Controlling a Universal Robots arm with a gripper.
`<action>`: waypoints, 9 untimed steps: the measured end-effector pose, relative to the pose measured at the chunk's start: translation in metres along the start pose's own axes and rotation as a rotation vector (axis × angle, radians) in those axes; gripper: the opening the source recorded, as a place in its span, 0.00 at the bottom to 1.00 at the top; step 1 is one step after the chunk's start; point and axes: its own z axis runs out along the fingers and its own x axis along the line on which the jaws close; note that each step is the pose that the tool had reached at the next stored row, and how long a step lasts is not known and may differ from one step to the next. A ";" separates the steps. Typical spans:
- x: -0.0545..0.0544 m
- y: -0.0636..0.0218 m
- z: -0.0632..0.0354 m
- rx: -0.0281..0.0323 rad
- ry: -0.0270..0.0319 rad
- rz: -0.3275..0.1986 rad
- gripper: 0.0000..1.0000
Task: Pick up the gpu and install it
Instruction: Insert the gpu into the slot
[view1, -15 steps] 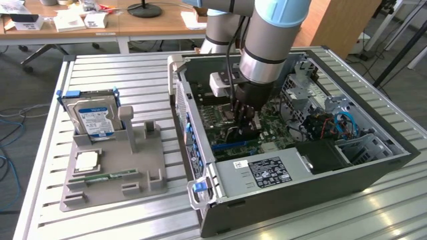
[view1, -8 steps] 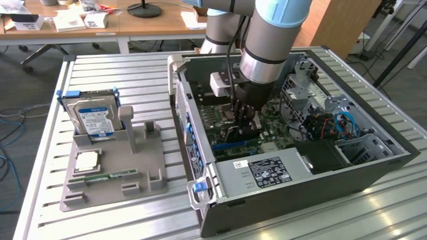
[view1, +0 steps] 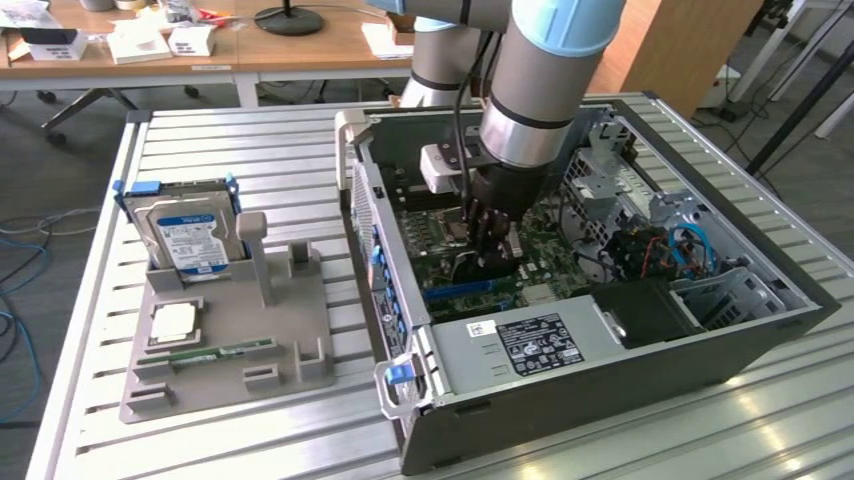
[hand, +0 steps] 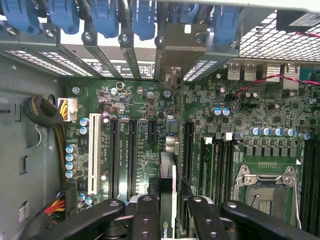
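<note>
On the wrist view, the claw is clenched on the gpu. I see the card edge-on, a thin dark blade pinched between the two inner fingers, with a green logo at the near end. It runs straight ahead of the claw over the motherboard towards the row of blue slot latches at the case's rear. I cannot tell whether its lower edge has entered a slot. To one side of the card lie two long black expansion slots and a white slot, and beyond them a sleeved cable bundle at the case wall. To the other side are the memory slots and the empty CPU socket. The card has only narrow lanes between the neighbouring slots.

The exterior view gives me the height and surroundings that the wrist lacks. The arm drops steeply into the open computer case, with the claw low over the board. The power supply sits just in front of the claw, and the drive cage stands off to the exterior view's right. The case walls hem the arm in on all sides.

Well apart, outside the case, a grey fixture holds a hard drive, a processor and a memory stick on the slatted table.
</note>
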 end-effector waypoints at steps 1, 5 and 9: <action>0.000 0.0000 0.0000 0.0000 0.0000 0.000 0.26; 0.000 0.0000 0.0010 0.0001 -0.0001 0.000 0.26; 0.000 0.0000 0.0018 0.0000 -0.0001 0.000 0.26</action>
